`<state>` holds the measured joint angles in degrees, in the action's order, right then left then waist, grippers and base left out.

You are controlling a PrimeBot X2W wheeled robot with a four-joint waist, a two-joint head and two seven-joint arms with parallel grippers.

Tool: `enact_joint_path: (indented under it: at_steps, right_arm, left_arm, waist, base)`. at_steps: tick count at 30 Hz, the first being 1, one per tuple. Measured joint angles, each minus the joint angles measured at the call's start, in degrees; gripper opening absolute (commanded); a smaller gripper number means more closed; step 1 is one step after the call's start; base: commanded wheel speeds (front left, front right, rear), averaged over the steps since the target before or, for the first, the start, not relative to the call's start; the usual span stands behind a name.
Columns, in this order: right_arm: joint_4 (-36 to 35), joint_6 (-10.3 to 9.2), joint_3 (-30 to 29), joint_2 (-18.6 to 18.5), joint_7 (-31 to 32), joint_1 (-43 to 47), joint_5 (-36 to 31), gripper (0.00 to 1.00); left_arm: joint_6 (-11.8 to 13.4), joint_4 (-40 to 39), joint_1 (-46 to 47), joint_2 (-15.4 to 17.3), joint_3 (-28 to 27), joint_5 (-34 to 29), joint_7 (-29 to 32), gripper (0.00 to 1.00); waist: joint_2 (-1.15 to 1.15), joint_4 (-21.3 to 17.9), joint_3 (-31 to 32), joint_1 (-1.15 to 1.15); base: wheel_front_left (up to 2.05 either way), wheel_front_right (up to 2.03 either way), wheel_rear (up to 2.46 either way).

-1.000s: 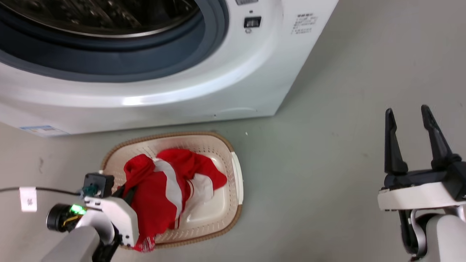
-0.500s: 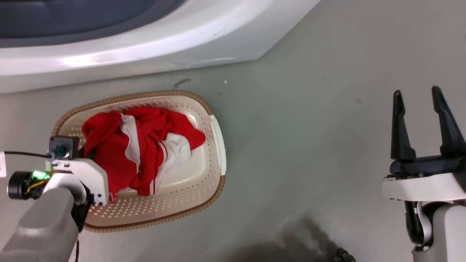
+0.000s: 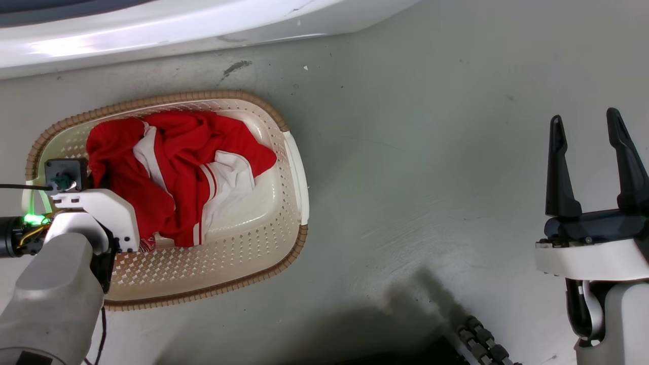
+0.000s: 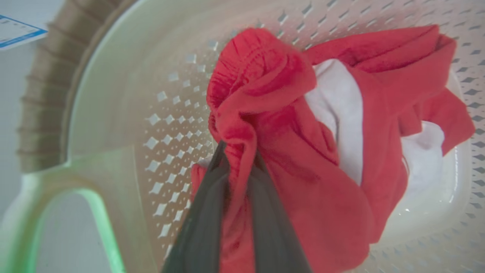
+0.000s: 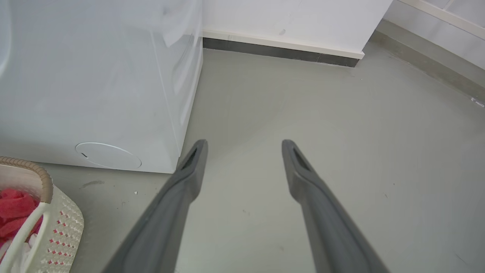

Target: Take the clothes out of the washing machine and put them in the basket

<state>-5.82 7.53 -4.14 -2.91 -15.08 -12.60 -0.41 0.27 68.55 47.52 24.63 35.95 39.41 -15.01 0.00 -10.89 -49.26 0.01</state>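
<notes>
The cream basket point(image 3: 253, 276) stands on the floor just in front of the washing machine point(image 3: 152, 30), whose white lower edge crosses the top of the head view. The red and white clothes point(image 3: 177, 167) lie bunched inside the basket. In the left wrist view my left gripper point(image 4: 238, 153) is shut on a fold of the clothes point(image 4: 288, 125), low inside the basket point(image 4: 41, 94). In the head view its fingers are hidden behind my pale left wrist point(image 3: 96, 213). My right gripper point(image 3: 585, 121) hangs open over bare floor far to the right, holding nothing, and its fingers point(image 5: 189, 170) stand wide apart.
Grey floor stretches between the basket and my right arm. The washing machine's side point(image 5: 94, 76) and a wall skirting point(image 5: 280, 47) bound the floor ahead of my right gripper. A black ribbed part point(image 3: 481, 339) shows at the bottom edge of the head view.
The head camera has tilted down, so the washer's porthole has mostly slid out of the picture. The clothes that hung over the basket's near rim now lie inside it. The right gripper stays open.
</notes>
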Motion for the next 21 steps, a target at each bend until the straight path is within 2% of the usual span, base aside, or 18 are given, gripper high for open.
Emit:
enact_joint_path:
  at_steps: [3, 4, 5, 13, 21]
  right_arm:
    - [0.01, 0.0, -0.25, 0.0, 0.0, -0.09, 0.0, 1.0]
    - [0.04, 0.0, -0.32, 0.0, 0.0, -0.15, 0.0, 1.0]
    - [0.11, 0.0, -0.38, 0.0, 0.0, -0.21, 0.0, 1.0]
    - [1.36, 0.0, -0.57, 0.0, 0.0, -0.65, -0.26, 1.0]
    - [3.78, 0.0, -1.11, 0.0, 0.0, -1.05, -2.04, 1.0]
  left_arm:
    - [0.22, -0.18, 0.25, 0.12, -0.63, -0.65, -0.05, 0.0]
    - [0.22, -0.21, 0.36, 0.04, -0.83, -0.82, -0.07, 0.41]
    - [0.23, -0.23, 0.41, -0.1, -1.02, -0.87, -0.07, 1.0]
    - [-0.77, -2.65, -1.2, -1.65, -2.27, -2.65, -0.05, 1.0]
    - [-0.79, -12.76, -7.06, -1.96, -8.05, -6.22, -0.05, 1.0]
  waist:
    - [0.0, 0.17, -0.44, 0.0]
    - [0.0, 0.27, -0.51, 0.0]
    - [0.0, 0.39, -0.53, 0.0]
    - [0.0, 1.14, 2.24, 0.0]
    - [0.0, 2.23, 9.74, -0.01]
  base:
    - [0.0, 0.0, 0.0]
    - [0.0, 0.0, 0.0]
    - [0.0, 0.0, 0.0]
    - [0.0, 0.0, 0.0]
    - [0.0, 0.0, 0.0]
